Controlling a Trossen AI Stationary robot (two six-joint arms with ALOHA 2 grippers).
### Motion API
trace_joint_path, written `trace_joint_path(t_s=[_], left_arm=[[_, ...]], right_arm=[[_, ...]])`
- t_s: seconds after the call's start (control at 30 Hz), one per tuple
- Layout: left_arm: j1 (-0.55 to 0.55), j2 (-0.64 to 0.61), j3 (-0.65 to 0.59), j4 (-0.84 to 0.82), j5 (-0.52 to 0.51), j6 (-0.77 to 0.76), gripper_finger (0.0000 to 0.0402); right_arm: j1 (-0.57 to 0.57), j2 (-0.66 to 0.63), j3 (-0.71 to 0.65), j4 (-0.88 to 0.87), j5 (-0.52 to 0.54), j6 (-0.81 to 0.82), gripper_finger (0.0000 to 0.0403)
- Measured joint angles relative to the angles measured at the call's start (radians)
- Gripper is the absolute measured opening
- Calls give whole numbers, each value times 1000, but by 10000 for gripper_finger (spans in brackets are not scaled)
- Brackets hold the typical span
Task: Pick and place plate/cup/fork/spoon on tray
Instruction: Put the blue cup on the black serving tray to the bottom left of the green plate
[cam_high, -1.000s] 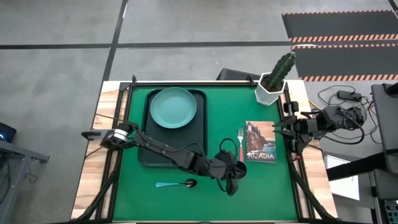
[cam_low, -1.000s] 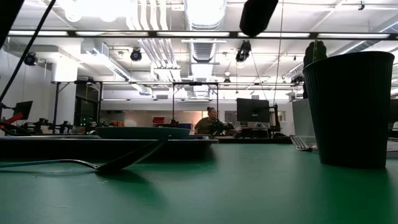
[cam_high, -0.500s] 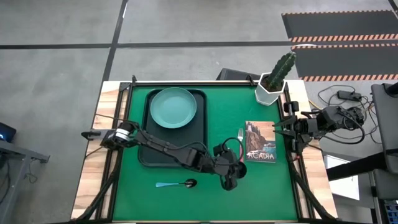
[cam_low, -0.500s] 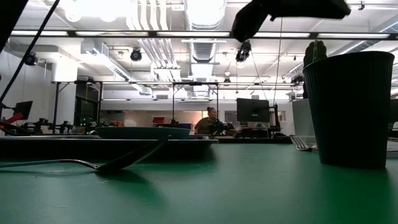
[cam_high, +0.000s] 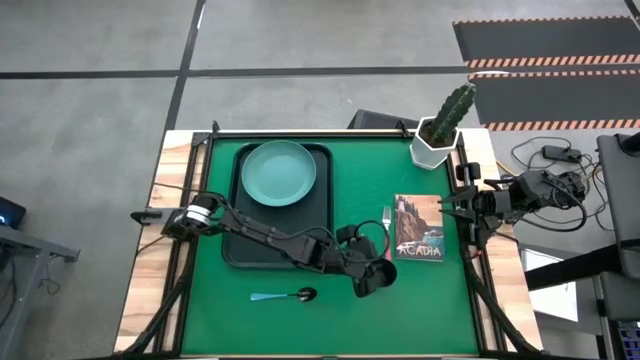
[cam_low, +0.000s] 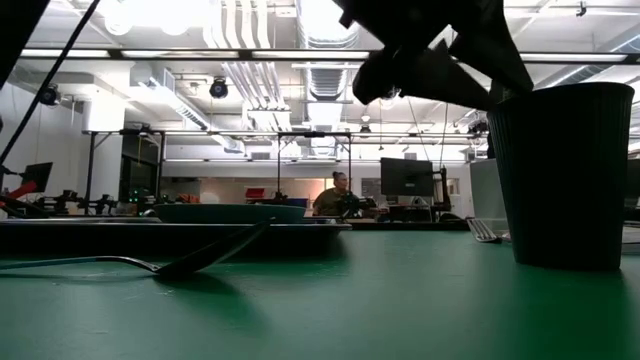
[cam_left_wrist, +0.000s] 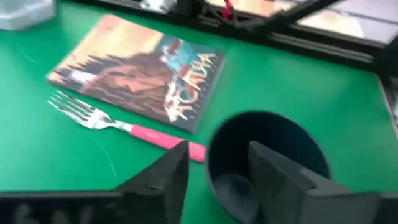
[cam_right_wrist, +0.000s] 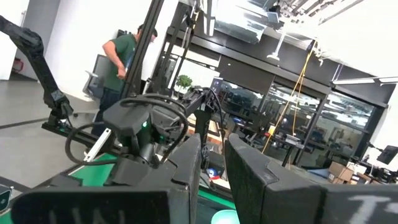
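The dark cup stands upright on the green mat, also seen in the low view. My left gripper is open just above its rim, one finger outside the wall and one over the hollow; I see no touch. The red-handled fork lies flat beside the cup, next to a book. Nearer the front edge lies the blue-handled spoon. On the far end of the black tray rests the teal plate. My right gripper waits at the table's right edge, open by a narrow gap.
A picture book lies on the mat right of the fork. A white pot with a cactus stands at the far right corner. The tray's near half is bare. A person shows in the room beyond the table.
My left gripper has come down from above toward the cup's rim and drawn slightly toward the tray. The cup, fork, spoon and plate have stayed where they were.
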Motion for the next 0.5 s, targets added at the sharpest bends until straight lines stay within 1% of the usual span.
trace_joint_path(t_s=[0.1, 0.27, 0.37, 0.5], left_arm=[[3, 0, -20, 16, 2, -4, 180], [8, 0, -42, 18, 3, -45, 184], [9, -1, -47, 23, 3, -51, 165], [9, -2, -68, 30, 4, -54, 112]], right_arm=[[0, 0, 0, 0, 0, 2, 63], [0, 0, 0, 0, 0, 3, 63], [0, 0, 0, 0, 0, 3, 63], [0, 0, 0, 0, 0, 3, 63]])
